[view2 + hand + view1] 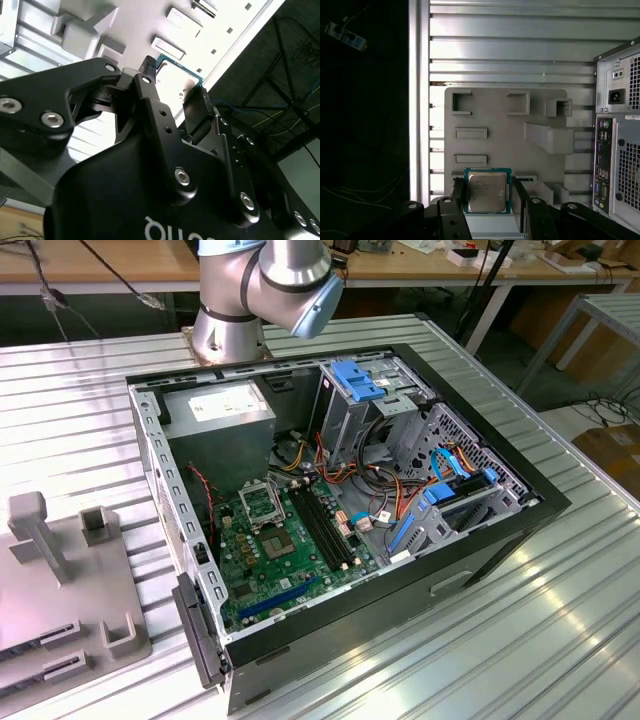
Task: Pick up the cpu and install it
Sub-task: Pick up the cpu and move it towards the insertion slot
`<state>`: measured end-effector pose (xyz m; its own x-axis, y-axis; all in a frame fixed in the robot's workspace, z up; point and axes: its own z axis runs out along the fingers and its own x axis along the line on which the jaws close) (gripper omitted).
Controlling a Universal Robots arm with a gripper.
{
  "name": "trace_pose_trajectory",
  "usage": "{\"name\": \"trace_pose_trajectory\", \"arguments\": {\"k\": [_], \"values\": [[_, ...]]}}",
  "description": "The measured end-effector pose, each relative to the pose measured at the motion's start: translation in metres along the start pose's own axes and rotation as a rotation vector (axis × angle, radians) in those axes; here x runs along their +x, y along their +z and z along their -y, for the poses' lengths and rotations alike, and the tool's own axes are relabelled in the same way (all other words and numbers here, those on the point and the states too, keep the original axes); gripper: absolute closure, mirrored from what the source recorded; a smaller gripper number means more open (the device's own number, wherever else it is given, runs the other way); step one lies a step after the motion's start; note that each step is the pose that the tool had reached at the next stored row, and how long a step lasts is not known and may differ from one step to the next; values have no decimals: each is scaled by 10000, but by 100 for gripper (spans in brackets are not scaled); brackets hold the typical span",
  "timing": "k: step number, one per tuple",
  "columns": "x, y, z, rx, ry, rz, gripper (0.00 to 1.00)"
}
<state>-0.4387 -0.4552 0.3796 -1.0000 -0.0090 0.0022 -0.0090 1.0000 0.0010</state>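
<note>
The cpu [487, 192] is a small square chip with a dull metal top and a green-blue rim. It sits between the two black fingers [459, 195] of my gripper [487, 194], which is shut on its opposite edges. It hangs well above the grey fixture tray [505, 130]. In the second wrist view the cpu [176, 76] shows from below, clamped at the tips of the gripper [175, 82]. The silver-framed socket [262, 502] lies on the green motherboard [285, 555] inside the open computer case [520, 510].
The arm's base [232, 330] stands behind the case. The grey fixture tray [60, 580], with raised blocks and slots, lies at the exterior view's left on the ribbed metal table [560, 640]. Cables, drive cages and black memory slots [325, 530] crowd the case interior.
</note>
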Motion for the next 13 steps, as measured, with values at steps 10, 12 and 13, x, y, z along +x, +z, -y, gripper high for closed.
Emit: {"name": "trace_pose_trajectory", "arguments": {"k": [10, 12, 13], "values": [[-315, -1, 3, 0, 0, 0, 53], [-338, -1, 3, 0, -1, -1, 53], [-350, -1, 3, 1, 0, -1, 53]]}}
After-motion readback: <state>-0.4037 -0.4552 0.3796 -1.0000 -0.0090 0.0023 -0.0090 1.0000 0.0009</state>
